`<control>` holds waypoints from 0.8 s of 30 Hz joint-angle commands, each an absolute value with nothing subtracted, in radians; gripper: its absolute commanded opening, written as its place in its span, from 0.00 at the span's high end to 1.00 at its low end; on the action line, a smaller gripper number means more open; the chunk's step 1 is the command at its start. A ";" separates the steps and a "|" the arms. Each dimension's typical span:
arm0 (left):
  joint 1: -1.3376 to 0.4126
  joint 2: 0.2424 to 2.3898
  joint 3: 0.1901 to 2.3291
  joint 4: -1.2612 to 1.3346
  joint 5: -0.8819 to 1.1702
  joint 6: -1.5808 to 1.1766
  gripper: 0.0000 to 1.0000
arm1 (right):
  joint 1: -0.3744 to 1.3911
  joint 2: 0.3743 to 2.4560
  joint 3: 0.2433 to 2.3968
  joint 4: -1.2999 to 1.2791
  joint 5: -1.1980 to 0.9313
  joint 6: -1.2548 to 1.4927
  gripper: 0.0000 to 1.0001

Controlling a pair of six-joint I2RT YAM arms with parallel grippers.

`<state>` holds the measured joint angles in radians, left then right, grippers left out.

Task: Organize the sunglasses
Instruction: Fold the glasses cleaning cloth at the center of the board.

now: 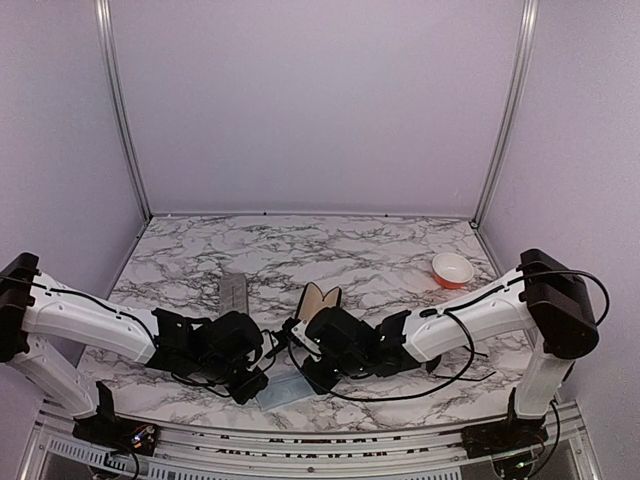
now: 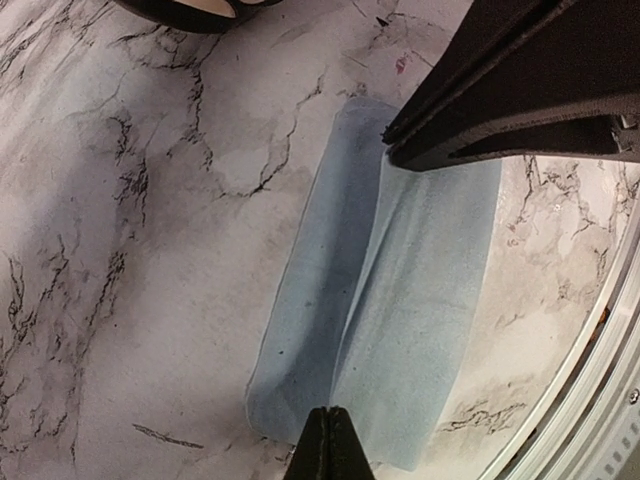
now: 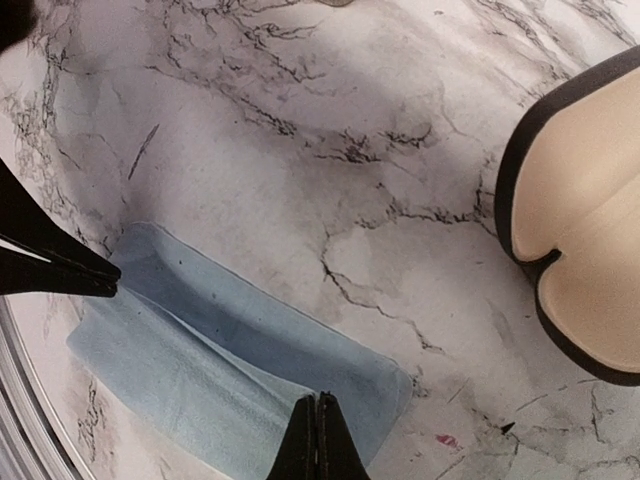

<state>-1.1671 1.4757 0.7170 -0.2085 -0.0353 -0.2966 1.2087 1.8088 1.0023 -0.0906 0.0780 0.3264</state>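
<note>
Now left gripper (image 2: 326,440), right gripper (image 3: 318,428) each clamped on blue cloth (image 2: 420,290).

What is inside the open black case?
Only bare cream lining shows inside the open case. One side runs out of the wrist view, and from above the right arm covers its near part.

Sunglasses not seen in the case.
</note>
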 commanded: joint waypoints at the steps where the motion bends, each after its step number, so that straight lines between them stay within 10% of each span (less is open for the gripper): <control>1: -1.157 1.493 0.696 -0.238 -0.070 -0.304 1.00 | 1.209 1.833 1.034 -0.137 0.131 0.314 1.00; 16: -1.156 1.522 0.666 -0.172 -0.105 -0.281 1.00 | 1.210 1.847 1.030 -0.153 0.186 0.318 1.00; 24: -1.155 1.552 0.660 -0.157 -0.093 -0.292 0.80 | 1.212 1.871 1.032 -0.154 0.195 0.323 1.00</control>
